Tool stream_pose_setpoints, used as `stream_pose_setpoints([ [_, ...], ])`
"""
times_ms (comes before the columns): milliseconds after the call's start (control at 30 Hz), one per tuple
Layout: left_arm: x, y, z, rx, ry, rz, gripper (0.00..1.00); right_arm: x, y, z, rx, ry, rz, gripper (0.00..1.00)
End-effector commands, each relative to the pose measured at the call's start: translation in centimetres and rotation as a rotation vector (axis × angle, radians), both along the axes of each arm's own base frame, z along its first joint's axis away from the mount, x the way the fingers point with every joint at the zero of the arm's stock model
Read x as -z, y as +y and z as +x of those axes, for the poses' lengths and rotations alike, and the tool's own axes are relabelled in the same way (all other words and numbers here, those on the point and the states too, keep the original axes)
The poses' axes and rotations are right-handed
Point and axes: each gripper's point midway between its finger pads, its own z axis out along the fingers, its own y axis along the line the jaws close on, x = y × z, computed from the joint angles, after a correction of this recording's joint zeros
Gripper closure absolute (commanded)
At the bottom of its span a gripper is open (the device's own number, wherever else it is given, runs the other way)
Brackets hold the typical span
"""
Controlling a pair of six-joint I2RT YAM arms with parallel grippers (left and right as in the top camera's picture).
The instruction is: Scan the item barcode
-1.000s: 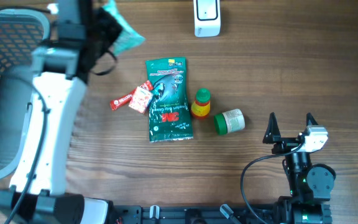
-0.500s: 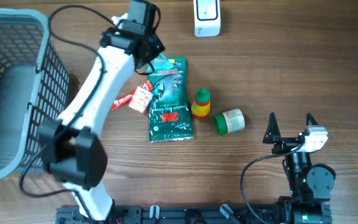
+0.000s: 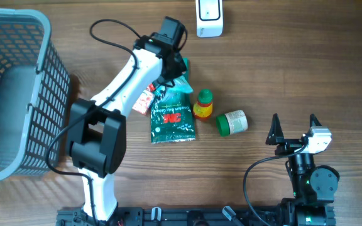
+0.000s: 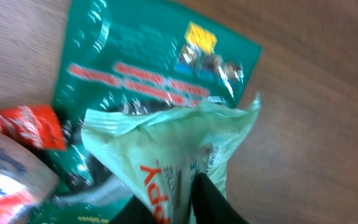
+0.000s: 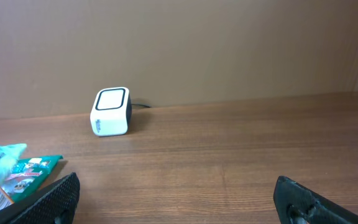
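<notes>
A pale green packet with red lettering sits between the two dark fingers of my left gripper, which is starting to open. The packet hangs just over the top of a dark green pouch lying flat on the table. In the overhead view the left gripper is at the pouch's upper edge, a short way below and left of the white scanner. The scanner stands at the table's far edge. My right gripper stands open and holds nothing near the front right.
A red sachet lies left of the pouch, partly under the left arm. A small yellow bottle and a white jar with a green lid lie right of it. A grey wire basket fills the left side.
The left arm has swung from right of the basket rightward to the top of the dark green pouch, carrying the pale green packet. The right arm has not moved.
</notes>
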Motion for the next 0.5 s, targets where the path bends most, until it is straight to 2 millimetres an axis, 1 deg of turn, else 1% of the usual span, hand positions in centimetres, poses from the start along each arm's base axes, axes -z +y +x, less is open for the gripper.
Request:
stream_pose_setpoints([
  [0,0.7,-1.6,-1.3,0.051,0.022,0.002,0.49,0.0,-0.3,0.0,0.016,-0.002,-0.007,0.0],
  [67,0.7,-1.9,-1.4,0.06,0.022,0.002,0.39,0.0,-0.3,0.0,0.016,-0.002,-0.007,0.0],
  [133,0.7,-2.0,-1.5,0.061,0.024,0.003,0.35,0.0,-0.3,0.0,0.016,-0.002,-0.007,0.0],
  [233,0.5,-1.6,-1.6,0.056,0.028,0.005,0.32,0.0,-0.3,0.0,0.016,-0.002,-0.007,0.0],
  [300,0.0,-1.3,-1.5,0.049,0.014,0.014,0.31,0.0,-0.3,0.0,0.016,-0.002,-0.007,0.0],
  [400,-2.0,0.2,-0.6,0.017,-0.067,0.081,0.28,0.0,-0.3,0.0,0.016,-0.002,-0.007,0.0],
  [433,-2.9,0.8,-0.3,0.003,-0.104,0.111,0.27,0.0,-0.3,0.0,0.016,-0.002,-0.007,0.0],
  [467,-4.3,1.6,0.2,-0.018,-0.154,0.146,0.26,0.0,-0.3,0.0,0.016,-0.002,-0.007,0.0],
])
